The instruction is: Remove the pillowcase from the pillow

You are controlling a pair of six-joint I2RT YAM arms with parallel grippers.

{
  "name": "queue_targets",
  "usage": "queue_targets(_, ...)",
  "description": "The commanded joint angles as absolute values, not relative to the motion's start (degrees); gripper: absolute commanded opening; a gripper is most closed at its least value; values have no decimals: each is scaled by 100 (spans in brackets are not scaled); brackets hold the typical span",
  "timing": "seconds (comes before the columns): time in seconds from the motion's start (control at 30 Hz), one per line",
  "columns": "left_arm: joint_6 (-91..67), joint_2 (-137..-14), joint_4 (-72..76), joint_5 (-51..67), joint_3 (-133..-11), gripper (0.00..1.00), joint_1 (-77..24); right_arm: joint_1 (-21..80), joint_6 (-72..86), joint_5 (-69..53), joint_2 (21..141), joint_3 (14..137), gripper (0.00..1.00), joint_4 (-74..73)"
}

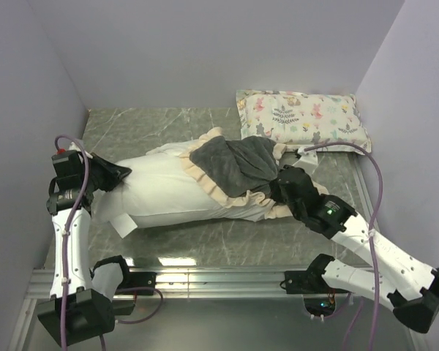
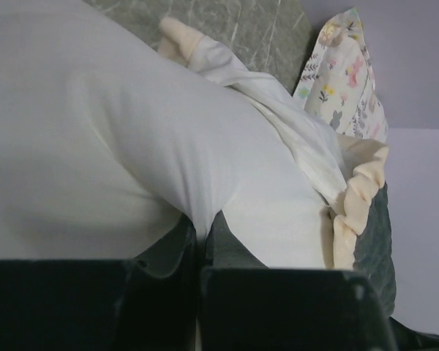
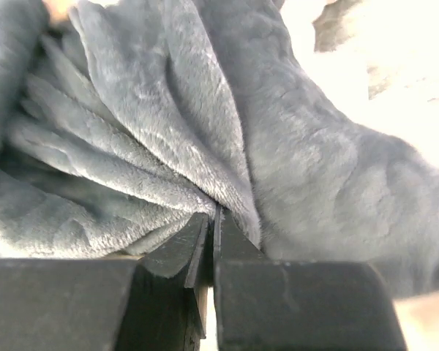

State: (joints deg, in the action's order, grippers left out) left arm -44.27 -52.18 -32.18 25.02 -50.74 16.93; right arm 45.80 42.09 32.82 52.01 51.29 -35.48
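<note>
The pillow (image 1: 168, 186) and bunched pillowcase (image 1: 238, 167) lie across the middle of the table (image 1: 205, 245), nearly edge to edge. Bare strips stay open in front and at the far left. The printed pillow (image 1: 304, 121) fills the far right corner.

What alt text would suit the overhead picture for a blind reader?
A big white pillow lies on a marbled table, its grey ruffled pillowcase bunched at the right end. The left gripper pinches the bare end, the right gripper the pillowcase. A small printed pillow sits behind.
</note>
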Motion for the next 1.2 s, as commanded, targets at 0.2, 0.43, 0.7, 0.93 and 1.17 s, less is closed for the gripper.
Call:
queue_targets(0.2,-4096,-5133,-2118,2214,-4931,0,2162,3603,2770,2736,5098,5414,0,-4079)
queue_targets(0.43,-3902,-4817,-1925,2391,-4430,1,1268,4710,2593,2373,5043,6159,69,-3595)
queue_targets(0.7,-4104,-4360,-1898,1784,-3631,1,255,5186,1662,1961,6870,8014,87,-3033)
queue_targets(0.93,-4254,-4140,-1977,1425,-3366,0,-228,5396,784,1441,10276,10869,94,-3786)
queue_targets(1.17,-4280,-4140,-2065,1292,-3410,0,-272,5362,835,2082,12392,12920,91,-5307)
